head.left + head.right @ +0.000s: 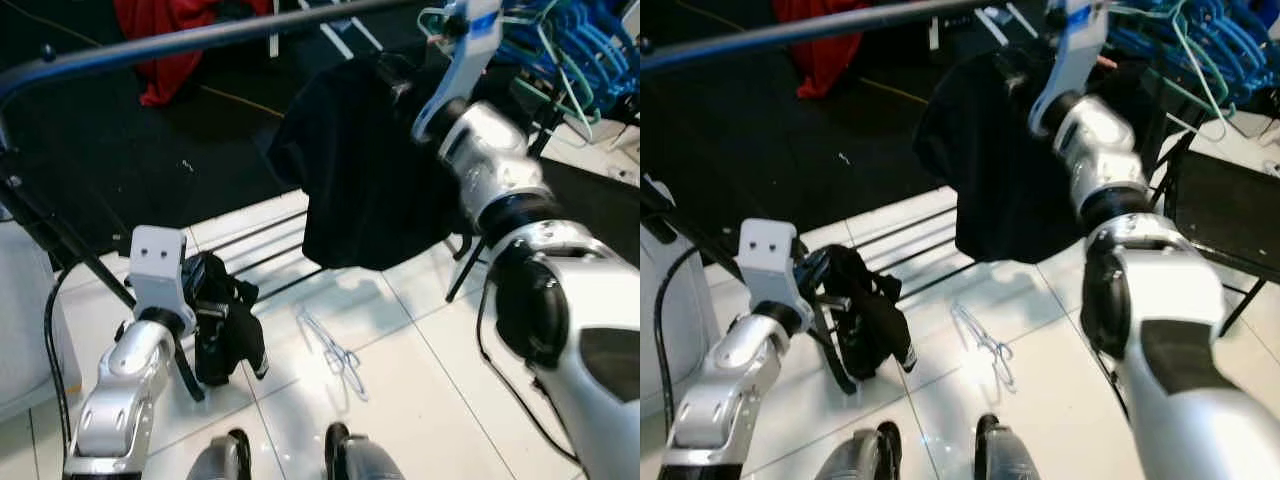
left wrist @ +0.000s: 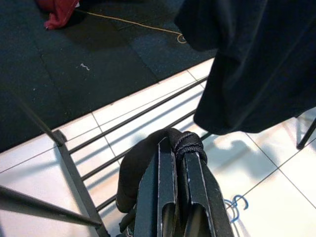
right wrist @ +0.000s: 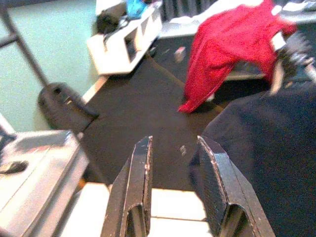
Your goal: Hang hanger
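Observation:
A black garment (image 1: 370,170) hangs from the dark rail (image 1: 200,40) of a clothes rack. My right gripper (image 3: 175,143) is raised to the rail at the garment's top. It is open, with nothing between its fingers, and the garment (image 3: 266,148) lies just beside it. Low on the left, my left gripper (image 2: 177,153) is shut on a bunched black cloth (image 1: 225,330) that dangles above the tiles. A thin wire hanger (image 1: 335,350) lies flat on the white floor between the two arms.
A heap of blue and green hangers (image 1: 560,50) sits at the far right by a black stand (image 1: 1230,210). A red cloth (image 1: 170,40) lies on the dark carpet beyond the rail. The rack's base bars (image 1: 260,240) cross the tiles. My feet (image 1: 230,455) are at the bottom edge.

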`<state>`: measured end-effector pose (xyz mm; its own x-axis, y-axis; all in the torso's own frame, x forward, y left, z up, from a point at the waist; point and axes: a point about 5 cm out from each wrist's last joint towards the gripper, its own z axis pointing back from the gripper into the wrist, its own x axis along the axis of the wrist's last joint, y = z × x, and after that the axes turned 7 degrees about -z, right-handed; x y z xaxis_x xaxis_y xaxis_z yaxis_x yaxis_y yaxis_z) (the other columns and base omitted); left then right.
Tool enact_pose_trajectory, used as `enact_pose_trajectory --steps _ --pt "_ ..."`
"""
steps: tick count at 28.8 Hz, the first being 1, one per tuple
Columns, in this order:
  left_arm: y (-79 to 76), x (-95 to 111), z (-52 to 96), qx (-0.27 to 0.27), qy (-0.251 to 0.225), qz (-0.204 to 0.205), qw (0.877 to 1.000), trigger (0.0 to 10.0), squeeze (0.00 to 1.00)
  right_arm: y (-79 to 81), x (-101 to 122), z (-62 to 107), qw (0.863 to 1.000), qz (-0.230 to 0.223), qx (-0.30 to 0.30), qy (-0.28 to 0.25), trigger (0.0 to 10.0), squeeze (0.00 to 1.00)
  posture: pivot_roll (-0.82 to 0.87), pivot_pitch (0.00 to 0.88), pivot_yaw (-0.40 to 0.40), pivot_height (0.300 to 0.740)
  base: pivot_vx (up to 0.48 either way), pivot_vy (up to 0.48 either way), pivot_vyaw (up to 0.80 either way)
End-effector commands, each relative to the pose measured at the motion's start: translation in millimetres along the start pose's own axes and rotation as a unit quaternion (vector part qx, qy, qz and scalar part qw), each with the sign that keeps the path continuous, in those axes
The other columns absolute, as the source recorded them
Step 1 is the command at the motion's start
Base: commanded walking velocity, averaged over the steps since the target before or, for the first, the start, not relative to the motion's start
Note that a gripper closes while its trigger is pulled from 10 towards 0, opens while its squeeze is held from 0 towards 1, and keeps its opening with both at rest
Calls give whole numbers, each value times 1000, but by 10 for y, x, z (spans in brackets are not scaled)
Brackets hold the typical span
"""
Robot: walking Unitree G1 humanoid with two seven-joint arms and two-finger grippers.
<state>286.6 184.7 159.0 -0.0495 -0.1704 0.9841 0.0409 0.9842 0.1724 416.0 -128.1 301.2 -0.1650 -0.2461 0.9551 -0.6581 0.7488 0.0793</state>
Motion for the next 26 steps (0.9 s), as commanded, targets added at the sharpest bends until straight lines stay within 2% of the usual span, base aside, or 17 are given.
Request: enact_pose_trajectory --steps 1,2,3,6,7,8,9,10,12,13,14,15,17,21,22,26 --pt "25 -60 33 5 6 -14 1000 10000 0 25 -97 28 1000 -8 19 2 10000 0 -16 243 -49 740 0 0 0" --pt "41 -85 32 11 9 -12 1000 10000 0 89 -441 118 998 -34 37 25 10000 0 -16 230 -43 740 0 0 0" --pt "69 -132 26 18 14 -13 1000 10000 0 180 -883 291 996 -68 39 52 10000 0 -18 196 -26 740 0 0 0" --pt "69 -132 26 18 14 -13 1000 10000 0 180 -883 291 996 -68 39 52 10000 0 -18 196 -26 740 0 0 0" --pt "87 -193 23 21 22 -10 999 10000 0 288 -1279 496 992 -99 28 78 10000 0 -22 179 -18 740 0 0 0" --pt "87 -193 23 21 22 -10 999 10000 0 288 -1279 496 992 -99 28 78 10000 0 -22 179 -18 740 0 0 0" --pt "75 -298 16 14 38 -10 999 10000 0 368 -1624 719 988 -111 -10 108 10000 0 -36 148 3 740 0 0 0" --pt "75 -298 16 14 38 -10 999 10000 0 368 -1624 719 988 -111 -10 108 10000 0 -36 148 3 740 0 0 0" --pt "-1 -500 16 -3 73 -11 997 10000 0 415 -2089 1113 972 -113 -125 164 10000 0 -45 108 3 740 0 0 0" --pt "-1 -500 16 -3 73 -11 997 10000 0 415 -2089 1113 972 -113 -125 164 10000 0 -45 108 3 740 0 0 0" --pt "-52 -563 18 -7 82 -12 997 10000 0 433 -2231 1290 963 -115 -170 173 10000 0 -41 97 -4 740 0 0 0" --pt "-83 -591 18 -8 86 -13 996 10000 0 445 -2301 1391 958 -118 -194 176 10000 0 -39 94 -6 740 0 0 0" --pt "-125 -752 65 -11 104 -31 994 10000 0 497 -2437 1592 950 -104 -220 196 10000 0 -19 71 -22 740 0 0 0" --pt "-133 -879 110 -12 117 -41 992 10000 0 541 -2486 1691 948 -85 -224 208 10000 0 -17 69 -22 740 0 0 0" --pt "-95 -941 143 4 127 -37 991 10000 0 543 -2487 1712 947 -68 -233 211 10000 0 -12 66 -24 740 0 0 0" --pt "91 -953 158 58 120 0 991 10000 0 531 -2450 1720 935 -74 -286 195 10000 0 0 56 -25 740 0 0 0"
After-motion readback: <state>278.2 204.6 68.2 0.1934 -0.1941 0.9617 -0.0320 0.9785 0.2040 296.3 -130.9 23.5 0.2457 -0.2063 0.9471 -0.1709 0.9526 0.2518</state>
